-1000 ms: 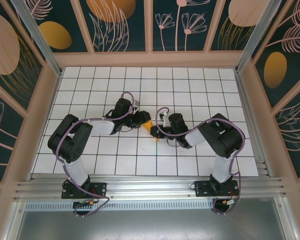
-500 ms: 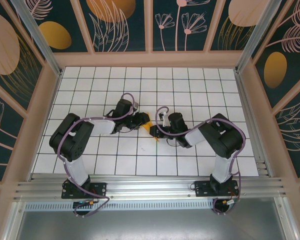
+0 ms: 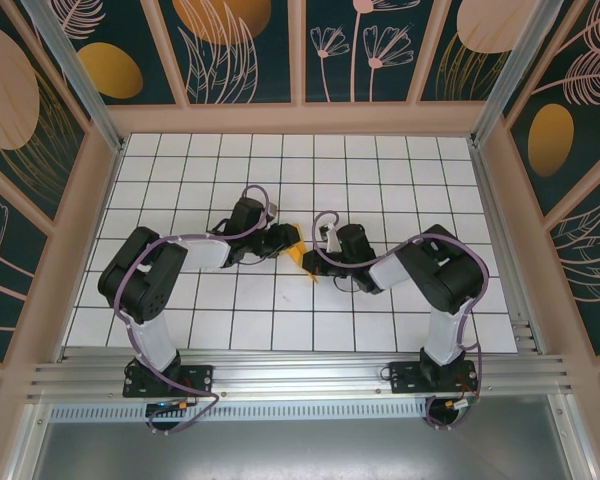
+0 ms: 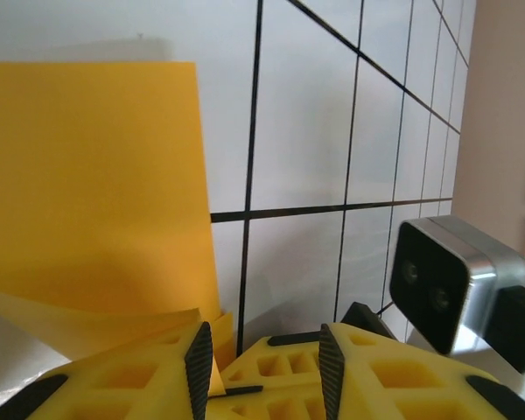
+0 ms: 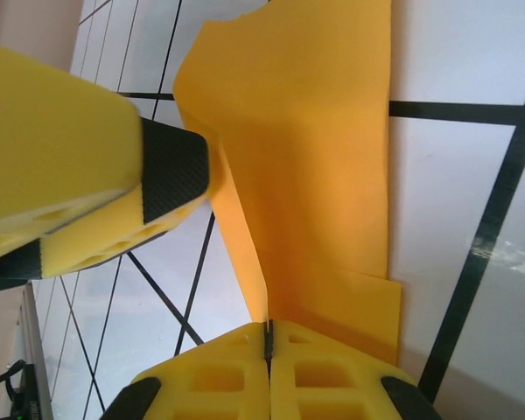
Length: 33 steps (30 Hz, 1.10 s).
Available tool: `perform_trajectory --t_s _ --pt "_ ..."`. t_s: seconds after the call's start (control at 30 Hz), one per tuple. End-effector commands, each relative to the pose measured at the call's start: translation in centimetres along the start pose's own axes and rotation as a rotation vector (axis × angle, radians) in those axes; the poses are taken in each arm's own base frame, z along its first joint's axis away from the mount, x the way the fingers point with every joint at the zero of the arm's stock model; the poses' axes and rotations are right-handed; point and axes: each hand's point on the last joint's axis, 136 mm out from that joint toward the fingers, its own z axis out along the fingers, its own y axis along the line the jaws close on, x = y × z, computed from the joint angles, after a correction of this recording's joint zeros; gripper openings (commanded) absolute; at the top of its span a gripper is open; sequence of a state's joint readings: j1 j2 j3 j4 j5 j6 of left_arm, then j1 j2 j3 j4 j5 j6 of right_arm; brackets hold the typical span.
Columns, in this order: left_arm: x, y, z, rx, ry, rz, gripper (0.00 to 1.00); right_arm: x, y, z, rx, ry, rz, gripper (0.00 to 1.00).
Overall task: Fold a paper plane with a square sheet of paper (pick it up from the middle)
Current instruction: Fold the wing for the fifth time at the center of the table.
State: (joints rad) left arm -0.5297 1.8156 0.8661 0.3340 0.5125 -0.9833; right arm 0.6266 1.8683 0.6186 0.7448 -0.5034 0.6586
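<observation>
The square sheet of paper (image 3: 297, 253), orange-yellow and partly folded, lies mid-table between both grippers. In the right wrist view the paper (image 5: 324, 149) spreads over the white tiles, and a raised flap of it runs down into my right gripper (image 5: 268, 331), whose jaws are shut on that edge. My left gripper (image 4: 264, 350) stands open, with the paper (image 4: 87, 175) to its left and one corner poking in beside the left pad (image 4: 199, 367). From above, the left gripper (image 3: 283, 243) and right gripper (image 3: 318, 262) face each other across the sheet.
The right wrist's camera housing (image 4: 442, 280) sits close at the right of the left gripper. A left finger (image 5: 96, 157) hangs over the paper's far side. Wooden-framed wall panels (image 3: 300, 115) enclose the white grid table (image 3: 410, 170); an aluminium rail (image 3: 300, 375) runs along the near edge.
My right gripper has closed onto the paper's raised edge. The left gripper has barely moved and stays open; the paper has shifted slightly.
</observation>
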Motion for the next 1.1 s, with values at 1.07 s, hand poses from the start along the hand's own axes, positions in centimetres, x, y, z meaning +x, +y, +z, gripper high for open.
perform_trajectory --t_s 1.07 --pt "0.2 -0.3 0.6 0.053 -0.008 0.075 0.35 -0.8 -1.9 -0.6 -0.077 0.037 0.326 0.00"
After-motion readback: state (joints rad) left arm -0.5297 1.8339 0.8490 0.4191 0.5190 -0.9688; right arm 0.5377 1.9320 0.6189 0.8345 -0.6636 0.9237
